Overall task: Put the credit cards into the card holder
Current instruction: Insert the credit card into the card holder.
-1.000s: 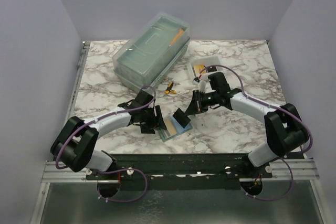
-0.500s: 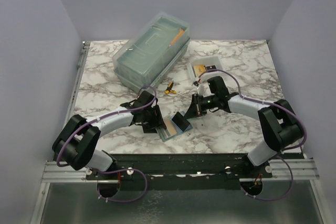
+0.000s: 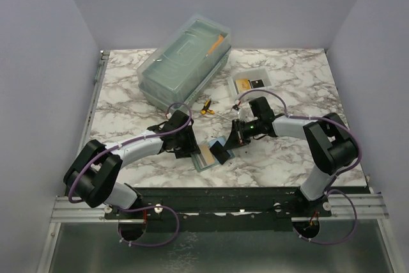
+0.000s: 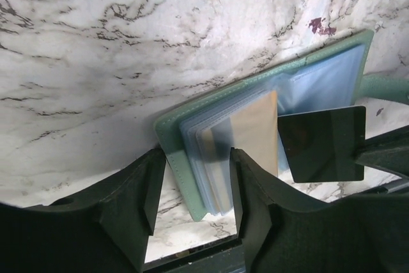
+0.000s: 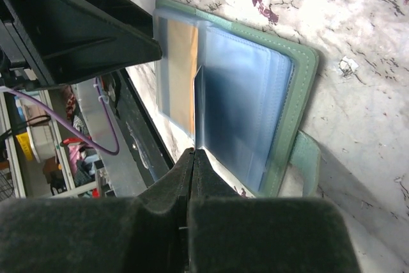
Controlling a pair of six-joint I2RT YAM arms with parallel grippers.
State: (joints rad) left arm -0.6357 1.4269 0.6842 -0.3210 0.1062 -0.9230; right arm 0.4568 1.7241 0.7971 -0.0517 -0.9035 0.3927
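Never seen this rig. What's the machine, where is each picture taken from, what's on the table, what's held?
Two robot arms, left arm and right arm, are bolted at the near edge of the table, each ending in a two-finger gripper. The wide picture looks down from above and behind them; the other two come from wrist cameras. On the table: a translucent lidded box, a yellow-handled tool, a white tray of spare cards, and an open green card holder with a gold card in one pocket. The right gripper is shut on a black card at the holder's pockets. The left gripper's jaws stand apart, astride the holder's edge.
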